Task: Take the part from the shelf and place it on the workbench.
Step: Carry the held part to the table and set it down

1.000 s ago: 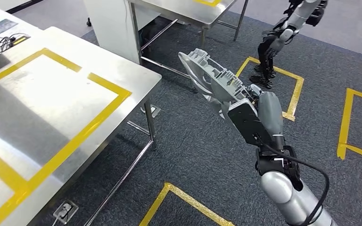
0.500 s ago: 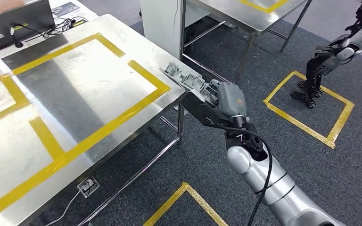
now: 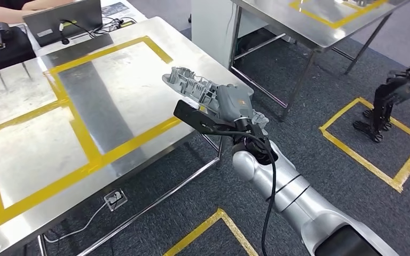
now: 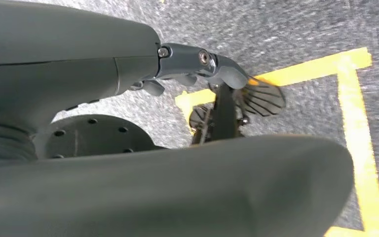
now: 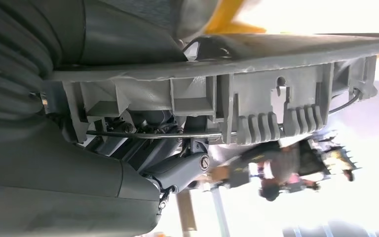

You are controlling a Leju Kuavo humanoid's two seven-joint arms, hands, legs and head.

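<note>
— Where's the part (image 3: 192,85)?

— Gripped in the right hand (image 3: 229,104), held over the near corner of the counter (image 3: 112,90), across the yellow tape (image 3: 139,136).

— How should it go down?

— Lower it level and release only once it rests flat, I'd say.

— The left hand (image 4: 197,61)?

— Hanging over the carpet; blurred, though its fingers look curled on nothing.

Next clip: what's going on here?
The robot's right hand holds a grey ribbed plastic part over the corner of the steel workbench marked with yellow tape. The part is not yet set down. The left hand hangs over the carpet and holds nothing.
</note>
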